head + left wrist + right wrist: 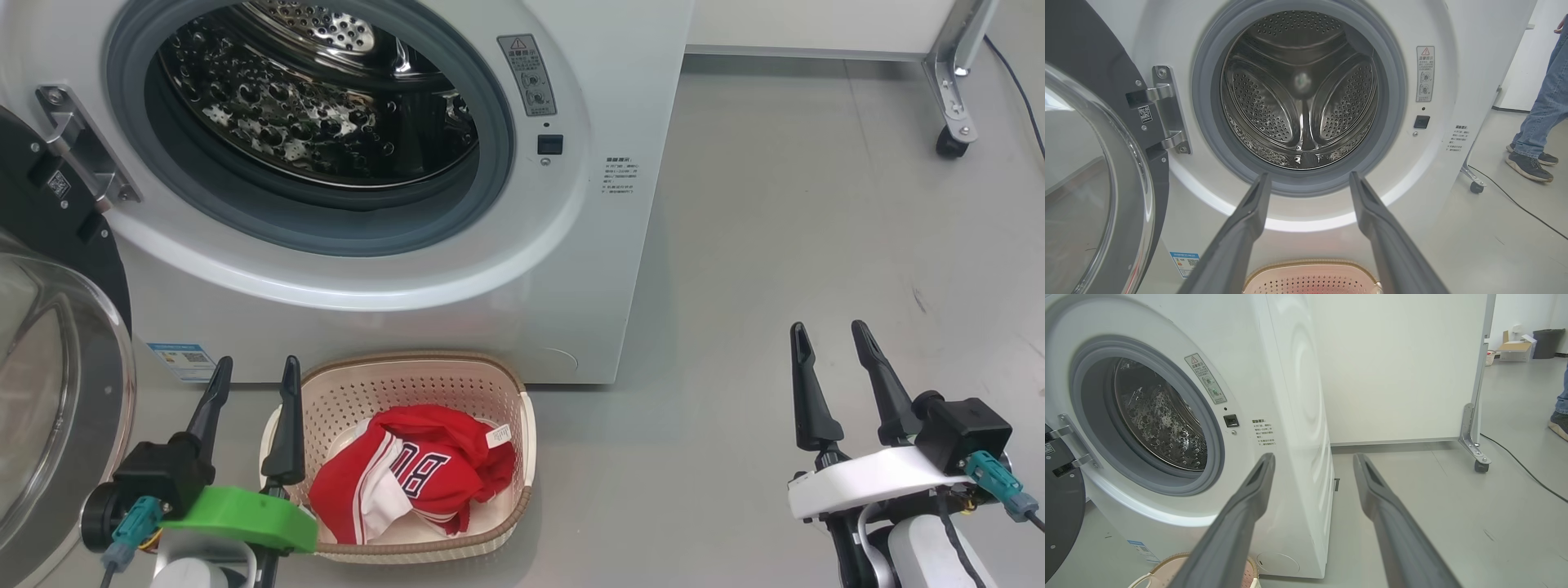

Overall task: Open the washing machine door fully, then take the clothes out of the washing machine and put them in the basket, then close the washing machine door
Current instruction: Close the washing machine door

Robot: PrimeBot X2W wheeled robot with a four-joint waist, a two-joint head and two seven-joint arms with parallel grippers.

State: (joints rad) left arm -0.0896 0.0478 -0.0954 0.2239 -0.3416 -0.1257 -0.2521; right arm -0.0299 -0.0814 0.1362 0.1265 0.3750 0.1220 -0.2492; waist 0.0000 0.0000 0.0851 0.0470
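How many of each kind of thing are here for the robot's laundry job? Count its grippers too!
Washing machine: 1
Washing machine door, swung open: 1
Basket: 1
Heap of red clothes, in the basket: 1
Grippers: 2, left gripper and right gripper, jaws open
Total: 6

Red clothes (416, 478) with white stripes and numerals lie in a cream perforated basket (408, 384) with brown rim, before a white washing machine (457, 310) with grey gasket.
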